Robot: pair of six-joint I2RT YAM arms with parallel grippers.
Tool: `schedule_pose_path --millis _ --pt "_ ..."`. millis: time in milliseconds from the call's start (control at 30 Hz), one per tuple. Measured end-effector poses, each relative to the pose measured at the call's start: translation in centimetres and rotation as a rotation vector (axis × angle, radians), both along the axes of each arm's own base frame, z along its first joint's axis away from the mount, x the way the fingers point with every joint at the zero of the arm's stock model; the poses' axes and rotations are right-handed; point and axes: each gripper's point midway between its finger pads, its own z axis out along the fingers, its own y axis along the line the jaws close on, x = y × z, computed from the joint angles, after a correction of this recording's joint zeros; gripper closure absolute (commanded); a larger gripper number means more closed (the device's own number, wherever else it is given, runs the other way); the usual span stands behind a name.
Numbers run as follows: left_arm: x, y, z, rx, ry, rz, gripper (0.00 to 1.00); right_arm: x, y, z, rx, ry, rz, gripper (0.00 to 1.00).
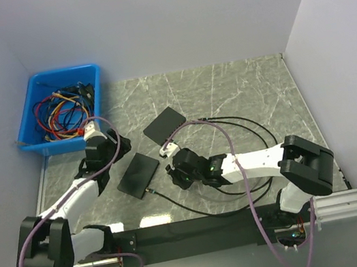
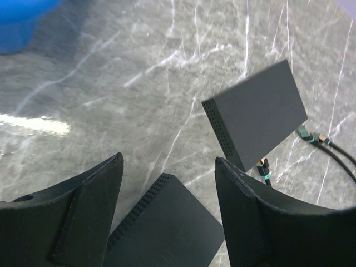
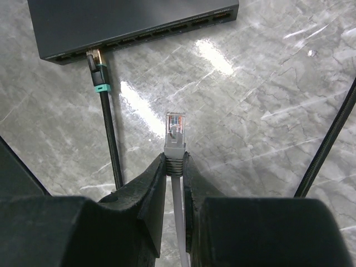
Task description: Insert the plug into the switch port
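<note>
Snugly between fingers of the right tool (image 3: 173,167), the plug (image 3: 174,130).

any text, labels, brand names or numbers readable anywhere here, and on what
No text can be read in any view.
On the near switch: plain dark case, no marking.
On the far switch: plain too.
On the blue bin: no label visible.
On the plug: no print shows.
</note>
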Motion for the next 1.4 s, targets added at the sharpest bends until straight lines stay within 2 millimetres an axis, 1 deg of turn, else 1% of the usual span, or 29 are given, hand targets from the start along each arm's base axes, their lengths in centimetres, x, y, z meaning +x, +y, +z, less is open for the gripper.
schedule_pose_path --millis 267,500,667,733,900,1000,1167,1267,1400 --pt "0.1 -1.0 -2.1 -0.018 0.040 -0.050 0.30 0.0 0.1 -0.3 -0.007 0.005 0.002 1.00" --pt "-1.1 -1.4 -4.5 -0.056 0.093 -0.056 0.32 0.1 0.2 -1.0 -0.032 0.016 0.005 1.00" --pt "-1.6 -2.1 -6.0 -0.096 0.126 -0.075 0.32 0.3 0.8 -1.3 -0.051 0.026 0.007 1.00" --pt "-1.7 -2.3 -6.3 -0.107 0.131 -0.080 0.33 0.5 1.1 -1.3 -0.059 0.028 0.009 1.00" --pt "-1.6 -2.9 -6.0 -0.139 0.114 -0.090 0.32 0.9 1.6 -1.3 -0.081 0.029 0.005 1.00" --pt "-1.5 -3.1 -5.9 -0.148 0.105 -0.097 0.33 1.3 1.7 -1.0 -0.093 0.021 -0.001 1.00" --pt "-1.6 -3.3 -6.3 -0.157 0.110 -0.102 0.33 1.8 2.4 -0.5 -0.095 0.013 0.002 1.00" --pt "-1.8 -3.3 -6.6 -0.157 0.118 -0.103 0.33 2.1 3.1 -0.9 -0.104 0.015 0.005 1.00" --pt "-1.8 -3.6 -6.6 -0.170 0.115 -0.111 0.33 2.1 3.0 -2.0 -0.137 0.032 0.005 1.00"
